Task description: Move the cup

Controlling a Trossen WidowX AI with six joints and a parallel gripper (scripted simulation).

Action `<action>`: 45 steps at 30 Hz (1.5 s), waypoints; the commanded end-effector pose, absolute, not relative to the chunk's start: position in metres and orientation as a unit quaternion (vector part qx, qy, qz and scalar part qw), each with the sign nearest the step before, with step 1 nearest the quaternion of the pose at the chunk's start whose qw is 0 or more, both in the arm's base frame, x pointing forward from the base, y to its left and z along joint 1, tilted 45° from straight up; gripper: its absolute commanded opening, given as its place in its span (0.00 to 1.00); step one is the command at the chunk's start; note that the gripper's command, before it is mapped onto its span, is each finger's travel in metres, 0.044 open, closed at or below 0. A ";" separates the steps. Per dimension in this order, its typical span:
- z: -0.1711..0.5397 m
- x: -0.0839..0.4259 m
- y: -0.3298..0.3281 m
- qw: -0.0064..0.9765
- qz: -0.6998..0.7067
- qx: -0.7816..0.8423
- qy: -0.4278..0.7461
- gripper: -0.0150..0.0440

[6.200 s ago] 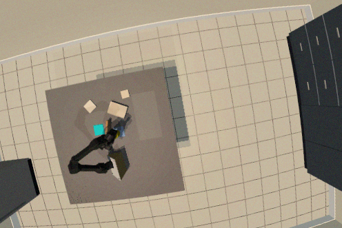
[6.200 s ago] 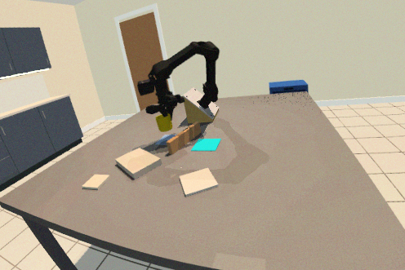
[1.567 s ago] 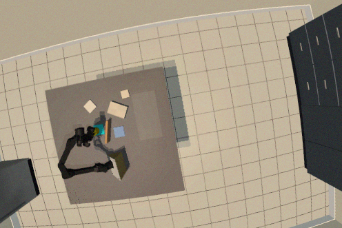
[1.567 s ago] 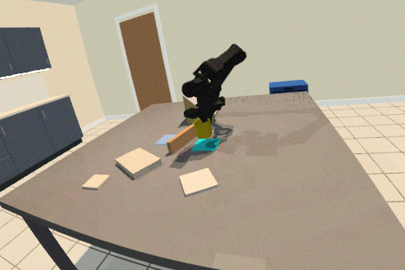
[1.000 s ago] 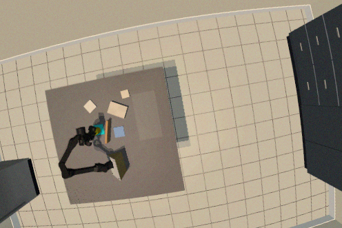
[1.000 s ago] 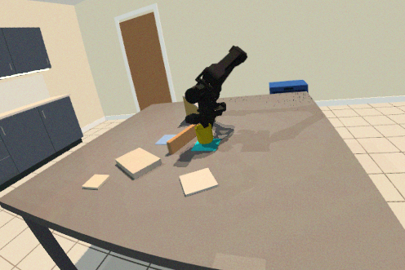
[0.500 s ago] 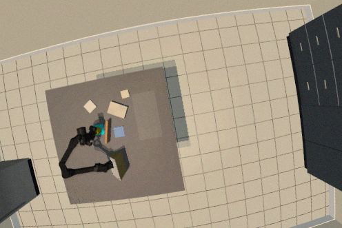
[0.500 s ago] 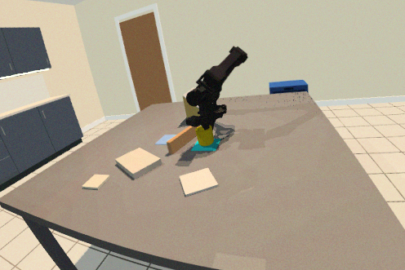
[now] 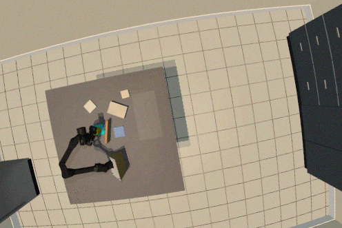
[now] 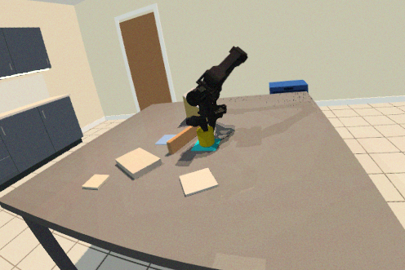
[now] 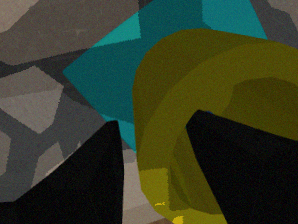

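Exterior: yellow cup [image 10: 205,135] upright on teal pad [image 10: 204,146]

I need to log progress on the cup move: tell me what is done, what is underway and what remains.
Done: the yellow cup stands upright on the teal pad, past the orange block from the light blue pad. Underway: the gripper is open, its fingers straddling the cup's wall. Left: lift the arm away. Marbles are not visible in any view.
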State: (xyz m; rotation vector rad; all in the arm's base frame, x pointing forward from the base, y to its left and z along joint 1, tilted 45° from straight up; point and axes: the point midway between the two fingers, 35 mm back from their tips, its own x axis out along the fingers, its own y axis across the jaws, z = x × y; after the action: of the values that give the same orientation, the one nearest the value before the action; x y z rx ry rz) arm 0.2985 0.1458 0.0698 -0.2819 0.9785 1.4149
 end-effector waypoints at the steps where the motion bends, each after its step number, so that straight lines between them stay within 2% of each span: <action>1: 0.071 0.299 0.144 0.644 0.621 -0.124 0.429 0.50; 37: 0.106 0.301 0.108 0.644 0.620 -0.119 0.431 0.50; 45: 0.103 0.300 0.111 0.642 0.621 -0.113 0.434 0.86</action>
State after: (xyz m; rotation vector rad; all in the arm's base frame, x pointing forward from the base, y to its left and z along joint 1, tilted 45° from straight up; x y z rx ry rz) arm 0.2995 0.1106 0.1034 -0.2572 0.9893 1.4165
